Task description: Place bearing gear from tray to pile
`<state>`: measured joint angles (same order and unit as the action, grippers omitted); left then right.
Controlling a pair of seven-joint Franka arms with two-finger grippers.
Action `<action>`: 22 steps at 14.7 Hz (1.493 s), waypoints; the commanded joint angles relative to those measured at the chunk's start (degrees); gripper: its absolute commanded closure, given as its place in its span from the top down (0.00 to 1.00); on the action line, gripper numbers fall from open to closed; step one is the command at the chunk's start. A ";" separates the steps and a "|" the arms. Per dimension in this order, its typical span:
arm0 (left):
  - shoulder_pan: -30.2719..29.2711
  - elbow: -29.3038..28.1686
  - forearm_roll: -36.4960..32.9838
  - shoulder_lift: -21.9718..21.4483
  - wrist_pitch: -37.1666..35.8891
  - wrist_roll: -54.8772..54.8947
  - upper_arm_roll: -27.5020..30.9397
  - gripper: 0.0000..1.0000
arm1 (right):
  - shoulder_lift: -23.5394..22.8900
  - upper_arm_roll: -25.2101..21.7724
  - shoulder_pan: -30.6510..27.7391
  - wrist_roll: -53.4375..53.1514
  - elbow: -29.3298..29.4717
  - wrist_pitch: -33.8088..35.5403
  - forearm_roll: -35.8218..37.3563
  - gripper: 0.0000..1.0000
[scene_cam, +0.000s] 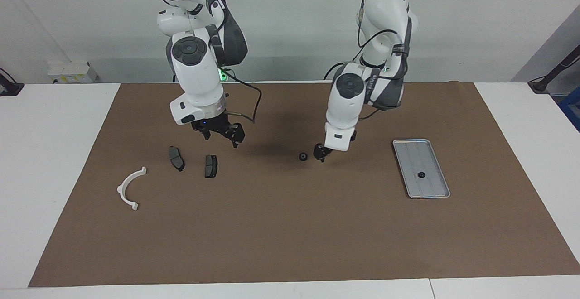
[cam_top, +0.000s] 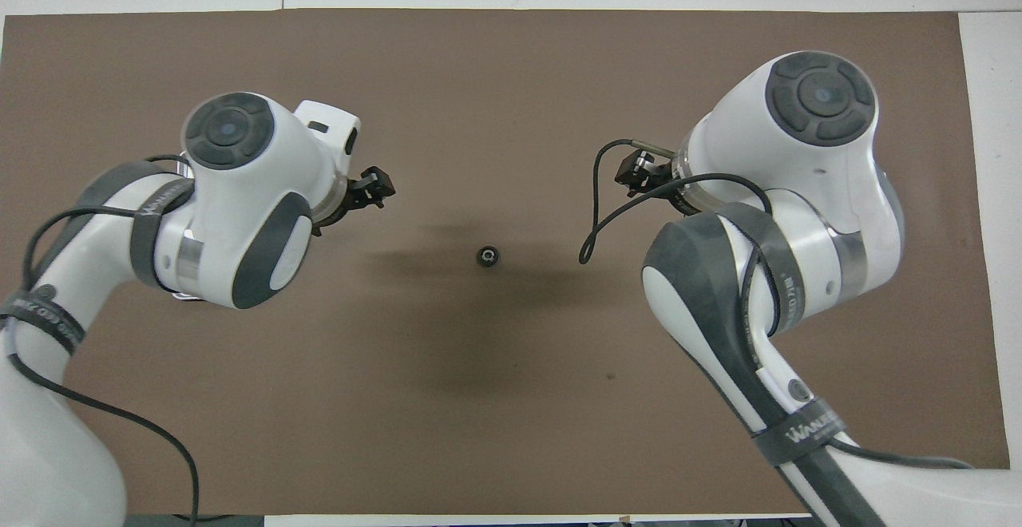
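left fingers (scene_cam: pixel 322 153) low by loose gear, spread wide | right fingers (scene_cam: pixel 222 132) parted, empty, waiting over pile (scene_cam: pixel 181 163) | bearing gear (scene_cam: pixel 303 156) on tabletop mid-mat; second gear (scene_cam: pixel 421 175) in tray (scene_cam: pixel 421 168) | small, rigid, smooth: likely slippery, pinch across rim

ribbed metal tray (scene_cam: pixel 436 185); matt brown mat (scene_cam: pixel 290 235); white plastic bracket (scene_cam: pixel 129 186).

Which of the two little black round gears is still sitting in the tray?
The small black round gear on the flat silver-grey metal tray, toward the left arm's end of the table. The other black gear lies on the brown mat beside the left pincer.
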<state>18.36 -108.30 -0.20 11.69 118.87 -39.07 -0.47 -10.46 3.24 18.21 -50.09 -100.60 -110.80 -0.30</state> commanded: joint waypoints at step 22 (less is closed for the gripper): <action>-20.21 -7.80 -0.06 6.77 18.68 32.83 -0.85 0.58 | -26.28 0.45 16.24 -29.01 17.29 -9.87 3.81 1.00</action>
<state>-1.14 -113.45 -0.21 19.67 135.04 -6.32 -0.85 -36.37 3.43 34.24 -78.18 -83.73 -120.32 3.60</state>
